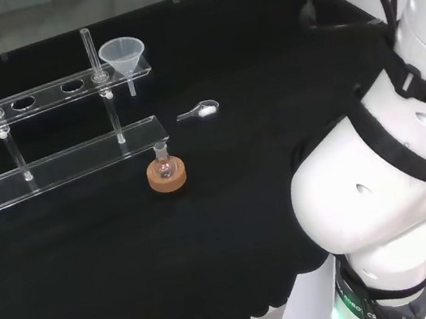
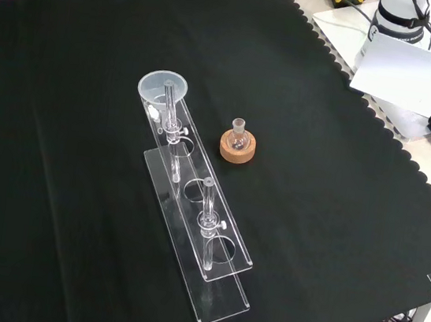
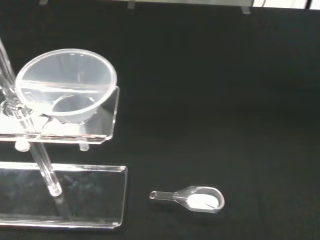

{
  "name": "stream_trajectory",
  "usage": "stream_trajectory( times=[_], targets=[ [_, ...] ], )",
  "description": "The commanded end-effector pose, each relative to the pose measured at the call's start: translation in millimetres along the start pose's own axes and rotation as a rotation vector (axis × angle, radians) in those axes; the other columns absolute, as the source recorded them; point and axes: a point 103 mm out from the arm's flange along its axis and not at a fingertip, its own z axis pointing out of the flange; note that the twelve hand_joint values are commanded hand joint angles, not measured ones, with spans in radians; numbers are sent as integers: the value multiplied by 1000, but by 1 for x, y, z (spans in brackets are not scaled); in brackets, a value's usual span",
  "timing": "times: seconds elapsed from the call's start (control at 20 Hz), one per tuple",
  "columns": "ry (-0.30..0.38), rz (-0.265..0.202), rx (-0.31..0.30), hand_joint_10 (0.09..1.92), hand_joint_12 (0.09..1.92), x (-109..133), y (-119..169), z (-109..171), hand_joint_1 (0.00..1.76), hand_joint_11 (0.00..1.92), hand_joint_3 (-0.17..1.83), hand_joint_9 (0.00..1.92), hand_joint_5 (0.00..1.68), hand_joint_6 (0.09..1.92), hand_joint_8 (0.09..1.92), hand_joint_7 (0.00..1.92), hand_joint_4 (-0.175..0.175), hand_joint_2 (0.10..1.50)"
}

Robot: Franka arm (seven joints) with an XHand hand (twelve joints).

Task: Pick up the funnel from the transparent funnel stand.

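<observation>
Black cloth covers the whole bench [image 1: 234, 230], matte and a little wrinkled, with a scalloped edge on the near side in the head view. On it stands the transparent funnel stand [image 1: 73, 163], made of clear flat plates: a base plate, thin upright rods and an upper shelf with round holes. The funnel [image 1: 122, 56] sits in the hole at the right end of this shelf in the head view. It is a clear cone with a wide round rim, and its thin stem hangs down through the hole.

Near the stand, a small round flask [image 1: 165, 166] rests on a cork ring [image 1: 167, 177], and a small clear scoop [image 1: 200, 112] with some white powder lies on the cloth to the right of the stand.

I cannot tell how the hand is, released or clenched.

I think the reaching step comes first. The hand should come to the cone from the free right side, away from the rods, take it under the rim, and lift straight up until the stem leaves the hole. The smooth cone may slip, and a sideways pull could tip the light stand.
</observation>
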Motion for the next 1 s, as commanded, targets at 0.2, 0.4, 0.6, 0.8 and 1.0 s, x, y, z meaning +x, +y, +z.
stream_trajectory(
  times=[0.2,0.4,0.6,0.8,1.0],
  targets=[
    [-46,-84,80,702,1345,44,32,41,207,0,288,172,219,87,581,43,-1,1034],
    [-55,-103,129,712,1356,58,42,53,305,0,255,180,213,87,594,35,1,960],
    [-75,-113,177,726,1379,69,50,59,359,0,227,153,185,87,596,8,8,886],
    [-94,-96,250,809,1513,76,60,65,435,5,198,75,131,87,476,0,19,805],
    [-101,-84,276,867,1589,74,68,72,488,46,192,11,81,87,374,0,27,769]
  ],
)
